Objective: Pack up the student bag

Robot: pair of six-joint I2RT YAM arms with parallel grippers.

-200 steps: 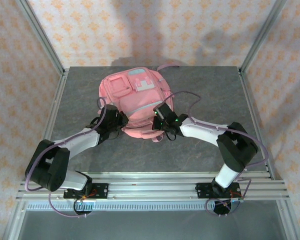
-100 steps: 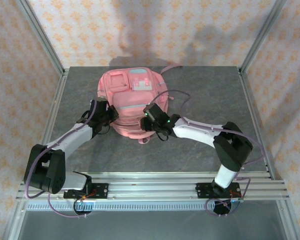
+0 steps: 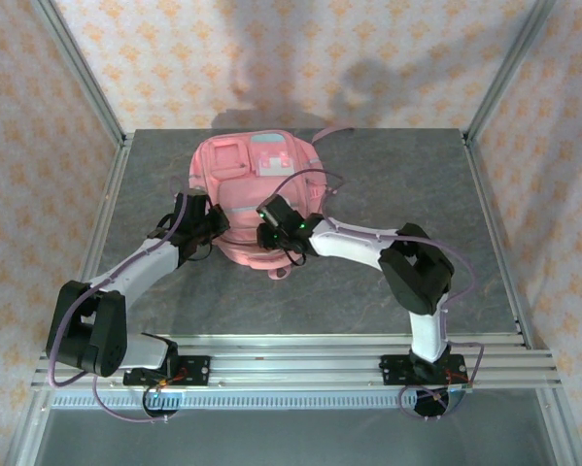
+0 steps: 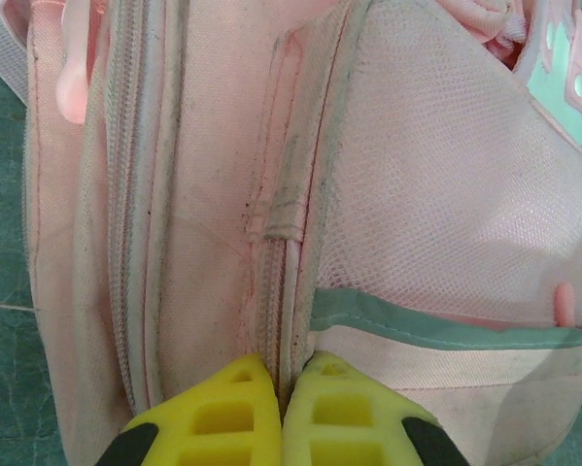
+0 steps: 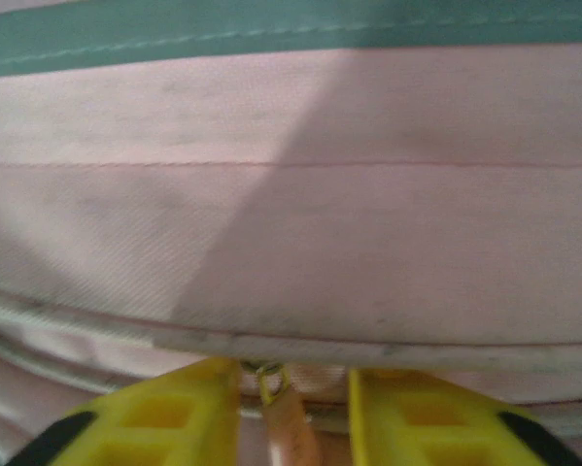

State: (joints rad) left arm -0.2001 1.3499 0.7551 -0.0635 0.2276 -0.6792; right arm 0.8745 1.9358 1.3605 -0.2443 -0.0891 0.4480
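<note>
The student bag (image 3: 256, 189), a large pink backpack, lies flat at the table's back middle. My left gripper (image 3: 205, 223) sits at its left side. In the left wrist view that gripper (image 4: 283, 364) is shut, pinching the seam strip between a zip line and the mesh pocket (image 4: 446, 194) with teal trim. My right gripper (image 3: 271, 221) is at the bag's near edge. Up close its jaws (image 5: 292, 367) stand apart under a fold of the bag (image 5: 291, 233). A pink zip pull (image 5: 289, 422) hangs between the jaws, next to the left finger.
Grey tabletop (image 3: 397, 184) stretches bare to the bag's right and in front of it. A pink strap (image 3: 331, 130) trails off the bag at the back. Metal frame posts (image 3: 82, 73) stand at the corners, and a rail (image 3: 300, 361) runs along the near edge.
The bag has shifted left at its near edge and lies flatter. My left gripper went with it, still shut. My right gripper let go, opened and slid left along the bag's near edge.
</note>
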